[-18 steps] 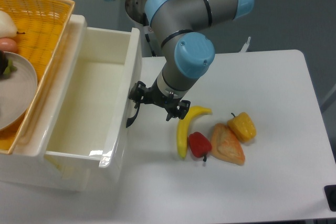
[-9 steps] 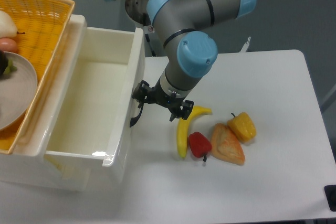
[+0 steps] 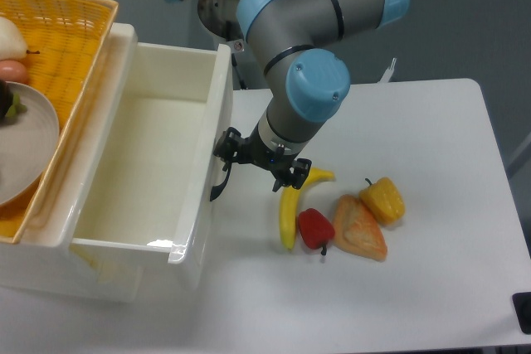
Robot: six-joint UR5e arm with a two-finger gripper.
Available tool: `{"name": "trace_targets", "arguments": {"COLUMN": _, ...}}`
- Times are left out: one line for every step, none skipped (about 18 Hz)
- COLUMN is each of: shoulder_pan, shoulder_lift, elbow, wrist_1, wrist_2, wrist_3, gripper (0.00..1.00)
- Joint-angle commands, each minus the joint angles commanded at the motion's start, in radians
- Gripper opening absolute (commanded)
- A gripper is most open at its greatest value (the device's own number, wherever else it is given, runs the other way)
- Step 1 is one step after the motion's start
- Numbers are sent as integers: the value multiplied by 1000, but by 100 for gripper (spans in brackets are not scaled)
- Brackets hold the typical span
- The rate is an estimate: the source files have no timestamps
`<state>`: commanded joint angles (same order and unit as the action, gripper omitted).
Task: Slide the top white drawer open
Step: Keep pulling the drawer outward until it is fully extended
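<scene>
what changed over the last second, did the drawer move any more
Yes. The top white drawer slid a little further out to the right, and the end effector at its black handle moved right with it, closer to the banana. It is not clamped on the handle. The banana, the red pepper, the yellow pepper and the orange basket stayed put.

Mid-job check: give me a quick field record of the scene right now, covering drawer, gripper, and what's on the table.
drawer: top white drawer pulled well out, inside looks empty
handle: black handle on the front panel
gripper: gripper at the handle; open, not clamped
table items: banana, red pepper, yellow pepper, orange wedge-shaped piece, right of the drawer
cabinet top: yellow basket holding a plate
</scene>
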<state>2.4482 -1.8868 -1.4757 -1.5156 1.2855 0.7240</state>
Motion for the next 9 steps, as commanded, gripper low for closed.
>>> {"name": "trace_targets", "arguments": {"shoulder_pan": 0, "shoulder_lift": 0, "elbow": 0, "wrist_1": 0, "wrist_2": 0, "wrist_3": 0, "gripper": 100}}
{"name": "trace_targets", "arguments": {"shoulder_pan": 0, "shoulder_lift": 0, "elbow": 0, "wrist_1": 0, "wrist_2": 0, "wrist_3": 0, "gripper": 100}}
{"name": "trace_targets", "arguments": {"shoulder_pan": 0, "shoulder_lift": 0, "elbow": 0, "wrist_1": 0, "wrist_2": -2, "wrist_3": 0, "gripper": 100}}
{"name": "trace_targets", "arguments": {"shoulder_pan": 2, "shoulder_lift": -2, "elbow": 0, "wrist_1": 0, "wrist_2": -6, "wrist_3": -2, "gripper": 100}}
{"name": "trace_targets", "arguments": {"shoulder_pan": 5, "shoulder_lift": -5, "elbow": 0, "wrist_1": -2, "wrist_2": -15, "wrist_3": -6, "gripper": 100}}
{"name": "trace_targets", "arguments": {"shoulder_pan": 9, "shoulder_lift": -6, "elbow": 0, "wrist_1": -3, "wrist_2": -29, "wrist_3": -12, "gripper": 100}}
{"name": "trace_targets", "arguments": {"shoulder_pan": 12, "shoulder_lift": -8, "elbow": 0, "wrist_1": -6, "wrist_2": -40, "wrist_3": -12, "gripper": 100}}
{"name": "trace_targets", "arguments": {"shoulder_pan": 14, "shoulder_lift": -8, "elbow": 0, "wrist_1": -8, "wrist_2": -41, "wrist_3": -12, "gripper": 100}}
{"name": "trace_targets", "arguments": {"shoulder_pan": 14, "shoulder_lift": -8, "elbow": -2, "wrist_1": -8, "wrist_2": -41, "wrist_3": -12, "gripper": 100}}
